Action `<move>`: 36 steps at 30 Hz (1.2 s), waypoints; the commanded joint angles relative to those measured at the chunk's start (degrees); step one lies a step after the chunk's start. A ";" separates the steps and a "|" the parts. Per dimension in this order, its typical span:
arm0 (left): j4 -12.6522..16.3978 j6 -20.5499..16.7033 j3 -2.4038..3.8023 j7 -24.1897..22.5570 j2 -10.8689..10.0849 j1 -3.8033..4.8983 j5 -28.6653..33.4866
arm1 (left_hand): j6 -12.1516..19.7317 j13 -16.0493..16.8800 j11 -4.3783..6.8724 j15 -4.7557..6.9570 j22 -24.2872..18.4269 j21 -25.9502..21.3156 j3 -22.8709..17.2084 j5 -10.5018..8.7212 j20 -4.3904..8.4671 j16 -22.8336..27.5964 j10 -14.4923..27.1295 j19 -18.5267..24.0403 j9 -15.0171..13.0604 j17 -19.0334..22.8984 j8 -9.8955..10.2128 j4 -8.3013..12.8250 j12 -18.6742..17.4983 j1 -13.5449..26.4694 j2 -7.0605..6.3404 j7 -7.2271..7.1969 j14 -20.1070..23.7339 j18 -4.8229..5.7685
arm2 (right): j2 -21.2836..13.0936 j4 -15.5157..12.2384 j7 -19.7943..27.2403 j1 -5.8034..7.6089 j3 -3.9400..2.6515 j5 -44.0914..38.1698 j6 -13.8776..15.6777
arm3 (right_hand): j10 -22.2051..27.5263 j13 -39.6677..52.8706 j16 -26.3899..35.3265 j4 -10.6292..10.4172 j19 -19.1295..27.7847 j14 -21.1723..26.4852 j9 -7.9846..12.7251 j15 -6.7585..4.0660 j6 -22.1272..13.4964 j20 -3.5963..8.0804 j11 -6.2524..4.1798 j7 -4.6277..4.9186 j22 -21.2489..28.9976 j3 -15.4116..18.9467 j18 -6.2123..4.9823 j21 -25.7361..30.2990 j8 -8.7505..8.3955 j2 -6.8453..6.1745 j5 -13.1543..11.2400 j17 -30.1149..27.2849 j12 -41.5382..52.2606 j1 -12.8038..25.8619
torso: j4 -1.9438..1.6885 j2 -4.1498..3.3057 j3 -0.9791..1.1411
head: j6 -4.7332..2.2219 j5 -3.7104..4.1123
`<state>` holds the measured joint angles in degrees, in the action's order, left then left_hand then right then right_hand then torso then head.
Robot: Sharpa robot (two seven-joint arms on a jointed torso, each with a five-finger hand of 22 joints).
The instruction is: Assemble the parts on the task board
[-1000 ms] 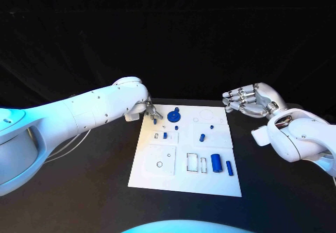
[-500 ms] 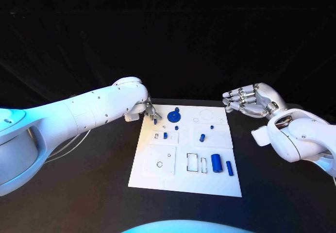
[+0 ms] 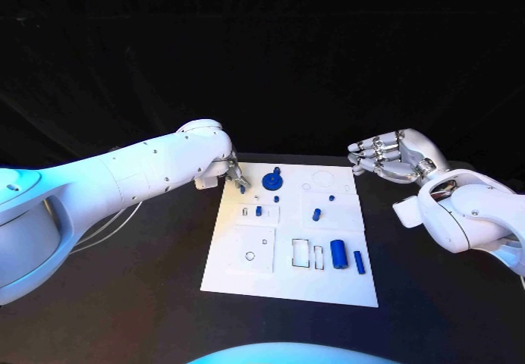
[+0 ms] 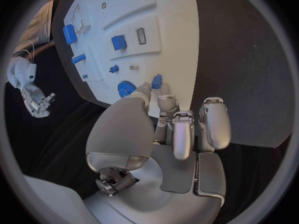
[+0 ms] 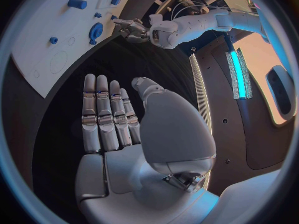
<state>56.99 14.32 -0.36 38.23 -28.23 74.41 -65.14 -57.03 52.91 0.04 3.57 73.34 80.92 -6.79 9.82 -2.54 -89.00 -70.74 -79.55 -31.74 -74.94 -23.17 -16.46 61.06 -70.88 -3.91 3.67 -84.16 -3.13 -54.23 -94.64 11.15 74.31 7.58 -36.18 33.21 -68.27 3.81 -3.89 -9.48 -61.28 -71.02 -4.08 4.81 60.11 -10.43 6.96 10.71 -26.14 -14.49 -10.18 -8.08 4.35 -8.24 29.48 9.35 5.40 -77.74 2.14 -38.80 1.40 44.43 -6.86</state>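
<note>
The left hand (image 3: 233,173) sits at the far left corner of the task board (image 3: 274,284), just where it was a second ago; between the earlier head views and this one it has barely shifted. The one small change is near the blue gear (image 3: 272,181), which now appears slightly closer to the fingertips than it did a second ago, though the shift is too slight to be sure of. In the left wrist view the thumb and a fingertip (image 4: 144,90) reach down to the board beside that gear (image 4: 126,88) and a small blue peg (image 4: 157,81); whether anything is actually pinched between them cannot be told.

The right hand (image 3: 385,158) hovers off the board's far right corner, released, its fingers straight and close together in the right wrist view (image 5: 109,117), holding nothing.

The other parts lie spread on the board: a blue cylinder (image 3: 338,249) and a thin blue bar (image 3: 358,262) near the right edge, small pegs in the middle. Judging by this, assembly is at an early stage, with the left hand working on the gear region.
</note>
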 commanded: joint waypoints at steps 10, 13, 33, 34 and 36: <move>0.18 1.36 0.02 -0.81 0.25 0.00 1.14 | -0.90 0.41 0.67 0.31 0.87 0.72 -1.53 0.29 0.01 -0.59 -0.70 -0.83 0.28 -14.45 -0.13 0.14 0.69 -2.84 1.52 -0.38 -5.63 -0.51 | 0.07 0.01 0.49 -0.06 -0.01 -0.21 -0.46 | 0.03 -0.08 0.33 0.15 -0.03 0.44 0.07 0.00 -0.27 -0.30 0.38 0.28 0.05 -0.04 -0.15 0.19 -0.38 -0.09 0.21 -0.09 -0.29 0.43 | 0.00 -0.02 0.02 | 0.06 -0.03; 0.18 1.15 0.02 -0.98 0.22 0.00 1.80 | -0.68 0.01 0.89 0.58 0.98 0.78 -3.88 0.44 0.16 -0.64 -0.53 -0.85 0.46 -14.51 0.03 0.82 0.29 -6.04 2.51 -0.58 -5.65 -0.51 | 0.06 0.01 0.52 -0.06 -0.01 -0.20 -0.44 | 0.03 -0.08 0.33 0.15 -0.03 0.44 0.07 0.00 -0.27 -0.30 0.38 0.28 0.05 -0.04 -0.15 0.19 -0.38 -0.09 0.21 -0.09 -0.29 0.43 | 0.02 0.00 0.00 | 0.06 -0.04; 5.26 -3.39 0.07 -0.91 -3.84 0.03 9.63 | 0.09 0.10 0.84 0.45 2.30 1.43 -22.45 0.43 0.17 -1.00 -2.38 -1.40 -1.57 -15.06 -2.40 3.57 0.44 -10.69 -1.48 -0.39 -5.84 -0.26 | -0.04 0.22 0.65 -0.06 -0.01 0.00 -0.31 | 0.03 -0.08 0.33 0.15 -0.03 0.44 0.07 0.00 -0.27 -0.30 0.38 0.28 0.05 -0.04 -0.15 0.19 -0.38 -0.09 0.21 -0.09 -0.29 0.43 | -0.10 0.10 0.07 | -0.01 -0.35; 6.05 -3.85 0.08 -0.78 -4.39 0.04 10.00 | 0.08 0.20 0.86 0.47 2.36 1.46 -22.67 0.43 0.18 -1.00 -2.48 -1.44 -1.63 -15.06 -2.47 3.63 0.53 -10.61 -1.56 -0.40 -5.84 -0.25 | -0.06 0.22 0.65 -0.06 -0.01 0.00 -0.30 | 0.03 -0.08 0.33 0.15 -0.03 0.44 0.07 0.00 -0.27 -0.30 0.38 0.28 0.05 -0.04 -0.15 0.19 -0.38 -0.09 0.21 -0.09 -0.29 0.43 | -0.13 0.14 0.10 | 0.04 -0.32; 7.74 -4.94 0.10 -0.60 -5.49 0.05 10.45 | 0.04 0.38 0.92 0.51 2.52 1.55 -23.19 0.43 0.20 -1.00 -2.66 -1.54 -1.75 -15.06 -2.63 3.83 0.71 -10.47 -1.80 -0.45 -5.84 -0.22 | -0.09 0.21 0.65 -0.06 -0.01 0.01 -0.29 | 0.03 -0.08 0.33 0.15 -0.03 0.44 0.07 0.00 -0.27 -0.30 0.38 0.28 0.05 -0.04 -0.15 0.19 -0.38 -0.09 0.21 -0.09 -0.29 0.43 | -0.09 0.13 0.09 | 0.00 -0.38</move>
<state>63.81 12.11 -0.31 37.57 -33.41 74.41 -57.66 -57.02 53.23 0.95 3.79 74.94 82.18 -22.40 10.14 -2.34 -89.82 -73.12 -80.58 -31.05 -74.92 -25.52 -19.85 61.47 -81.40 -5.15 3.68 -83.95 -3.14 -54.30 -94.41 11.21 74.29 7.58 -36.07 33.22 -68.27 3.81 -3.89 -9.48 -61.28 -71.02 -4.08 4.81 60.11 -10.43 6.96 10.71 -26.14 -14.49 -10.18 -8.08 4.35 -8.24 29.48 9.31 5.40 -77.74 2.03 -38.69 1.47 44.45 -7.18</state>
